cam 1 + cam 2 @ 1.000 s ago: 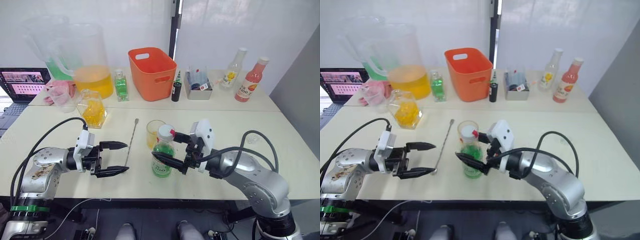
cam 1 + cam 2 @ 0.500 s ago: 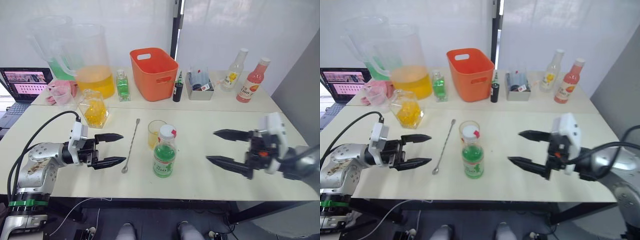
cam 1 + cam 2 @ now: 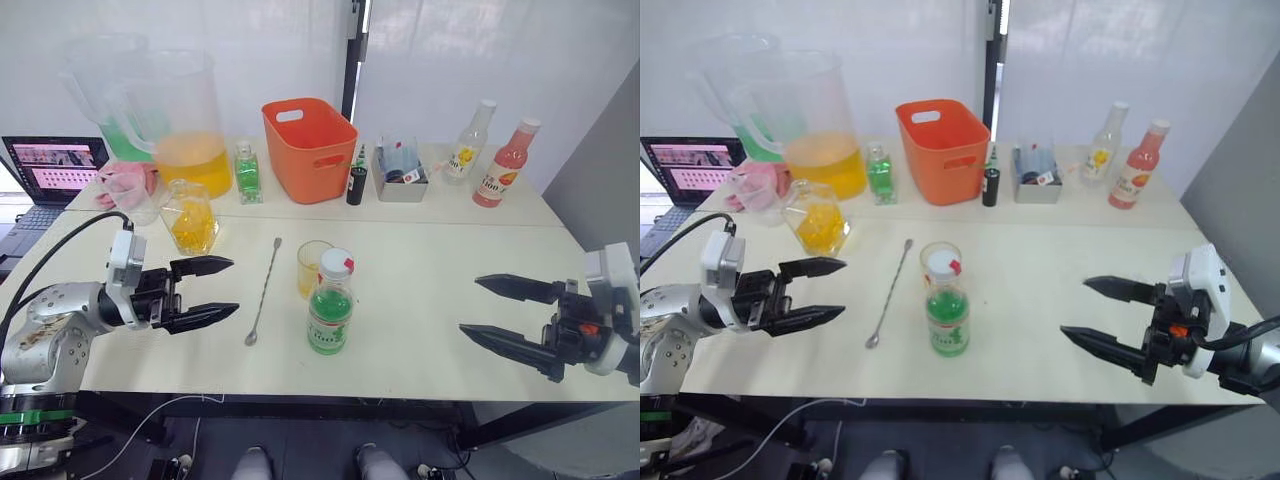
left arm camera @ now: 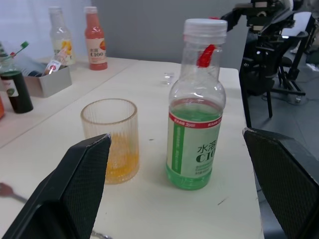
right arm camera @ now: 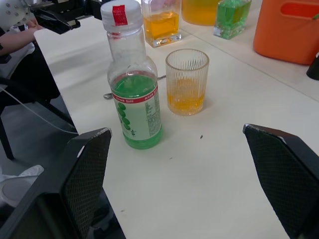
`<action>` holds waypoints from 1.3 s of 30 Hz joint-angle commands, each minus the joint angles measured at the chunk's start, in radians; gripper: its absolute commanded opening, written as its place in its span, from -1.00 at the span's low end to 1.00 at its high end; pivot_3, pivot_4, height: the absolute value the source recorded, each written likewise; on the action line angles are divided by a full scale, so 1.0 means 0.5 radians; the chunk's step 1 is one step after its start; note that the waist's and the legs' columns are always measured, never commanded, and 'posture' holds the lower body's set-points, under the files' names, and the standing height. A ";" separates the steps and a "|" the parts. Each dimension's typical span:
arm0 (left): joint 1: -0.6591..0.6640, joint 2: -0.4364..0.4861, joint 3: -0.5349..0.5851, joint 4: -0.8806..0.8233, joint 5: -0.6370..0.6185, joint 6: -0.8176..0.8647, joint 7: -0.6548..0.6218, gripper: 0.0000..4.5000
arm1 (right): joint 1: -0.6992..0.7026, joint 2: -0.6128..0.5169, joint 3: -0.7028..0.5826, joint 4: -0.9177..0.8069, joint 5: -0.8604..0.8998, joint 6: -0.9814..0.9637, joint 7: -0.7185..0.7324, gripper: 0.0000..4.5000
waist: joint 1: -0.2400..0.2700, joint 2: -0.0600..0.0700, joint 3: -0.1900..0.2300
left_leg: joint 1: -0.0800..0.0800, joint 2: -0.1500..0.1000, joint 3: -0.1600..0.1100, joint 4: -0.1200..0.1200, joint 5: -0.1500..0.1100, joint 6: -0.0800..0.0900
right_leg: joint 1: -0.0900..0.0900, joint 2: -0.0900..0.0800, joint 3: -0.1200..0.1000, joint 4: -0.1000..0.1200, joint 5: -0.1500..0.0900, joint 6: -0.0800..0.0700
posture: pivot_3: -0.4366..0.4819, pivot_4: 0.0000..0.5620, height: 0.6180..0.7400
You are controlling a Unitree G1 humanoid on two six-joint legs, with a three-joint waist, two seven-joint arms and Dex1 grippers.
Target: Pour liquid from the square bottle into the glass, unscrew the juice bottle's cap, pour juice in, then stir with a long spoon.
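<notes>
capped juice bottle beside glass (some orange liquid), left gripper and right gripper wide open, empty

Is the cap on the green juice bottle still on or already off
On. The white cap sits on the neck of the juice bottle, which stands upright beside the glass; neither gripper touches it.

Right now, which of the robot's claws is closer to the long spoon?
Left. The left gripper, open, sits just beside the spoon on its left. The right gripper, also open, is far off at the table's right edge, beyond the juice bottle and the glass.
</notes>
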 commanded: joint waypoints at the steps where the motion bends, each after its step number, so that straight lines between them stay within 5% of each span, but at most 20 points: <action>1: -0.088 -0.045 -0.012 -0.230 -0.138 0.105 0.116 1.00 | -0.091 -0.041 0.058 -0.068 0.031 -0.053 -0.026 0.99 | 0.001 0.000 0.000 | 0.000 0.000 0.000 0.000 0.000 0.000 | 0.001 0.000 0.000 0.000 0.000 0.000 | -0.05 -0.47 1.00; 13: -0.247 -0.047 -0.160 -0.636 -0.194 0.495 0.604 1.00 | -0.301 -0.050 0.242 -0.068 0.067 -0.024 -0.138 0.99 | 0.002 0.000 0.000 | -0.001 -0.001 -0.001 0.001 0.006 0.009 | 0.001 0.000 0.000 -0.001 0.000 0.001 | -0.05 -0.47 1.00; 21: -0.160 -0.042 -0.206 -0.763 -0.236 0.602 0.682 1.00 | -0.383 -0.044 0.314 -0.035 0.054 -0.040 -0.179 0.99 | 0.002 0.000 0.000 | -0.001 -0.001 -0.001 0.001 0.006 0.009 | 0.001 0.000 0.000 -0.001 0.000 0.000 | -0.05 -0.47 1.00; 39: -0.150 -0.370 -0.455 -0.867 -0.059 0.488 1.017 1.00 | -0.436 -0.029 0.349 -0.071 0.070 -0.048 -0.295 0.99 | 0.007 0.000 0.000 | -0.001 -0.002 -0.001 0.002 0.006 0.009 | 0.002 0.000 0.000 -0.002 0.000 0.000 | -0.05 -0.47 1.00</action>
